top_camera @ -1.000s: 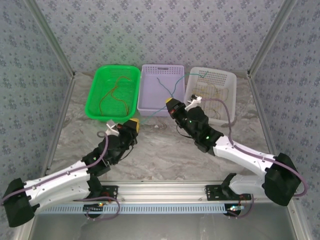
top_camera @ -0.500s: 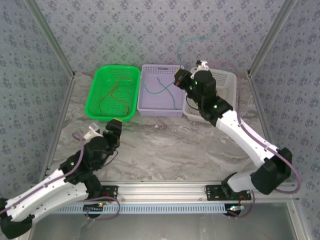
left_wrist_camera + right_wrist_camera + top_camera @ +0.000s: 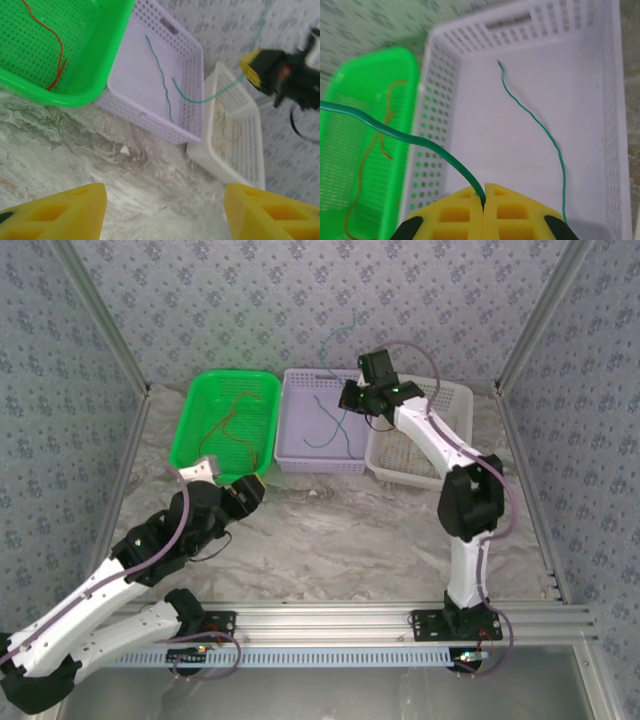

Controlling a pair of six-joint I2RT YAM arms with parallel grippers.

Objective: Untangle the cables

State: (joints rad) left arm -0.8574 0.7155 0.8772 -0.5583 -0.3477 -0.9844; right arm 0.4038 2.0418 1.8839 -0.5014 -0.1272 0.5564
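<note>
Right claw [image 3: 484, 200]: clenched on the held teal cable [image 3: 395, 132], above the purple basket [image 3: 439, 115]; the cable arcs away to the left.
Loose teal cable [image 3: 540, 130]: lies on the purple basket's floor, apart from the fingertips.
Left claw [image 3: 165, 214]: released, nothing between its fingers, over bare table [image 3: 340, 530].
Other cables: red-orange cables [image 3: 59, 50] in the green basket [image 3: 188, 440]; yellow cables [image 3: 226, 127] in the white basket [image 3: 250, 165].
Room: baskets side by side along the far edge; open table nearer the arms.

Grey marbled tabletop [image 3: 330, 540] between floral-patterned walls [image 3: 250, 300] (aluminium posts [image 3: 103, 310] at corners)
</note>
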